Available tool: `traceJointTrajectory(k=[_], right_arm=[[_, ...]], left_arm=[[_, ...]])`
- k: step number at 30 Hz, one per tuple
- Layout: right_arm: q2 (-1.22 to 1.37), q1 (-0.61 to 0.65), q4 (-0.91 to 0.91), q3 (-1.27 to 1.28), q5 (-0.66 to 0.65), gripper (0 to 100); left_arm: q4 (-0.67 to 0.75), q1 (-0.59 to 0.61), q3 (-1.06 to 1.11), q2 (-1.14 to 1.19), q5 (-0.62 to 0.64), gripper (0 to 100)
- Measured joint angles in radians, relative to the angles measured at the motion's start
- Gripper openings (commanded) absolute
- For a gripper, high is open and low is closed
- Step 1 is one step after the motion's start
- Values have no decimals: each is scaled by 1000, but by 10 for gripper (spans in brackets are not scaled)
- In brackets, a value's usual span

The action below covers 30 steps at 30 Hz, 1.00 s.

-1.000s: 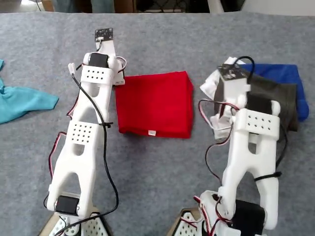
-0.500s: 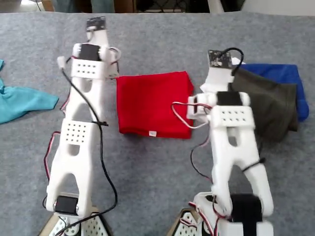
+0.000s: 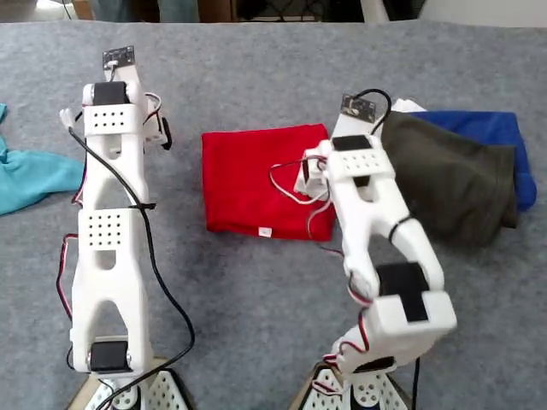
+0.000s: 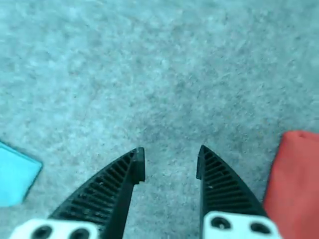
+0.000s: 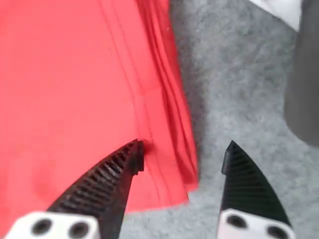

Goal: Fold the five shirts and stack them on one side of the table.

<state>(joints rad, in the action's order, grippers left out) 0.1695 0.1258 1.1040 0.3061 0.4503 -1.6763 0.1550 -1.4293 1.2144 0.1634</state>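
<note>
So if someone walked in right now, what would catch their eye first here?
Most likely the red folded shirt in the middle of the grey table, with the right gripper open over its edge. Next to it a dark olive shirt lies on a blue one, and a teal shirt sits at the other end of the table.

The right tool point(image 5: 184, 147) gapes across the edge of the folded red shirt point(image 5: 75, 89), one finger point(image 5: 244, 186) over grey desk point(image 5: 234, 74), near a dark shirt point(image 5: 305, 89).
</note>
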Motion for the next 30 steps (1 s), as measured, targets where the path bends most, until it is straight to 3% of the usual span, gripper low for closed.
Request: traceJointTrajectory(k=[16, 23, 30], right_arm=[[245, 21, 0, -152, 40, 263], [258, 29, 3, -163, 40, 60], [261, 28, 41, -186, 40, 54]], left_arm=[[29, 14, 11, 0, 0, 195], [29, 15, 11, 0, 0, 195], [29, 15, 11, 0, -23, 195]])
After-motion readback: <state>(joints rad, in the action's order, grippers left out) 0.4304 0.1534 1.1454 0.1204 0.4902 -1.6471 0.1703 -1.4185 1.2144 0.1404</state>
